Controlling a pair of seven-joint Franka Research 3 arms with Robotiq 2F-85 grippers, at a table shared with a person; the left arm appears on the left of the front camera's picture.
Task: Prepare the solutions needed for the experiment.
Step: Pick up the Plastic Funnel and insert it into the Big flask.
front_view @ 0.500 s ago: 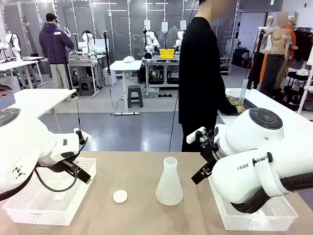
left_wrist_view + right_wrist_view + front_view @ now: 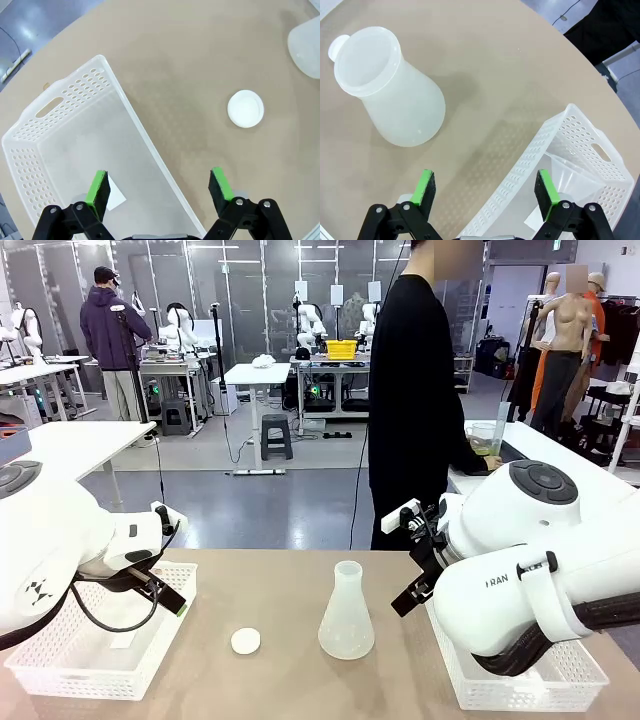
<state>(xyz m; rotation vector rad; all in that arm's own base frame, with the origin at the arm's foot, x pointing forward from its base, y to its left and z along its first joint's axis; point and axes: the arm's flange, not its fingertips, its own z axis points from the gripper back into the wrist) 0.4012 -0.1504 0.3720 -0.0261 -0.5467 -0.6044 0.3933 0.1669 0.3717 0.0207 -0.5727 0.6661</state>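
An empty translucent conical flask point(image 2: 346, 615) point(image 2: 395, 95) stands upright mid-table. A small white round disc point(image 2: 245, 641) point(image 2: 245, 108) lies to its left. My left gripper point(image 2: 159, 182) point(image 2: 168, 598) hangs open over the rim of the left white basket point(image 2: 145, 145). Holding nothing, my right gripper point(image 2: 485, 184) point(image 2: 408, 598) stands open above the table, between the flask and the right basket point(image 2: 540, 150). On a side table at the back right, a beaker with pale yellowish solution point(image 2: 483, 443) stands by the person's hand point(image 2: 490, 464).
The left basket point(image 2: 60, 665) holds a slip of paper point(image 2: 115, 192). A translucent funnel point(image 2: 570, 180) lies in the right basket point(image 2: 455, 680). The person in black point(image 2: 410, 400) stands at the far edge, turned toward the side table.
The person has shifted very slightly. Neither arm has moved, nor have the flask and the disc.
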